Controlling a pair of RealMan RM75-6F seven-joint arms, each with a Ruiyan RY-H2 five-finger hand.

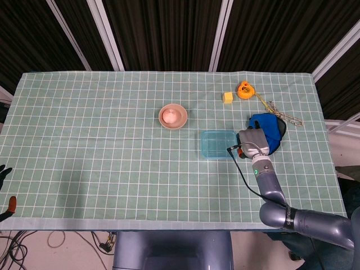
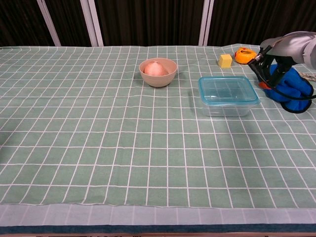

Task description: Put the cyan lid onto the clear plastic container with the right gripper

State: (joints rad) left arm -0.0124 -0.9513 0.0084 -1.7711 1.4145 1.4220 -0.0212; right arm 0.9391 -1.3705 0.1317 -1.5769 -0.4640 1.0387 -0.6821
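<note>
Cyan lid [image 2: 228,90] sits flat on the clear plastic container [image 2: 228,104], its rim lining up with the container's edges all round; the lid is see-through in the middle with a brighter cyan band at the border, and the container's colourless walls show the green checked cloth [image 1: 101,140] through them. The pair stands just to the left of the right hand [image 2: 269,69], close to it but apart, with a strip of cloth between.

The right hand holds nothing. It hangs above the table with its dark fingers [image 2: 273,74] pointing down in front of a blue cloth bundle [image 2: 292,88]; whether the fingers are spread or drawn together cannot be told, since the head view [image 1: 251,140] shows only the grey back of the hand and the chest view catches it at the frame's edge. A black cable loops from the wrist.

Beyond the hand lie a yellow block [image 1: 228,98] and an orange tape measure [image 1: 244,89]. Well to its left, past the container, stands a tan bowl [image 2: 158,72] holding something pinkish. The left hand [image 1: 4,170] barely shows at the head view's left edge.
</note>
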